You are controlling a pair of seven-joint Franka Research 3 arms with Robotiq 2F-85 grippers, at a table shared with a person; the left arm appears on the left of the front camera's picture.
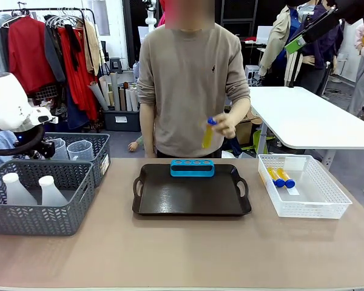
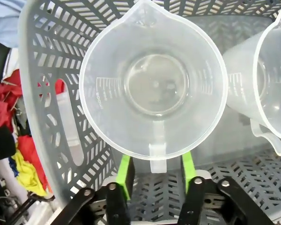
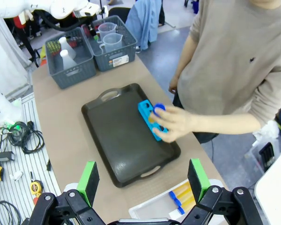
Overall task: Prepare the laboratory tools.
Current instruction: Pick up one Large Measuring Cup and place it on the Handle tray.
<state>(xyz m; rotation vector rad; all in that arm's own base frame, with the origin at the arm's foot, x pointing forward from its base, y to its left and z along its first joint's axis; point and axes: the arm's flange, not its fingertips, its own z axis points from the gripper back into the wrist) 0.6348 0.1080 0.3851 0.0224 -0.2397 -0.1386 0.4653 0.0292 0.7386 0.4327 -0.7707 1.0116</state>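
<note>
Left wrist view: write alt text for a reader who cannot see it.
Looking straight down into a clear measuring jug standing in a grey slotted basket, with the left tool open, its green pads either side of the jug's handle. A second jug stands at the picture's right.

The tray (image 1: 188, 197) lay mid-table, the rack (image 1: 192, 168) on its far edge; to its right, the right basket (image 1: 327, 203) held two tubes (image 1: 278, 177); to its left, flasks (image 1: 48, 191) stood in the near basket (image 1: 42, 217); jugs (image 1: 80, 150) in the far basket (image 1: 101, 159) behind it.

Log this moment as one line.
left end effector: open, straddling handle of measuring jug | right end effector: open, high up, to the right of tray | person's hand: holding tube above blue rack
</note>
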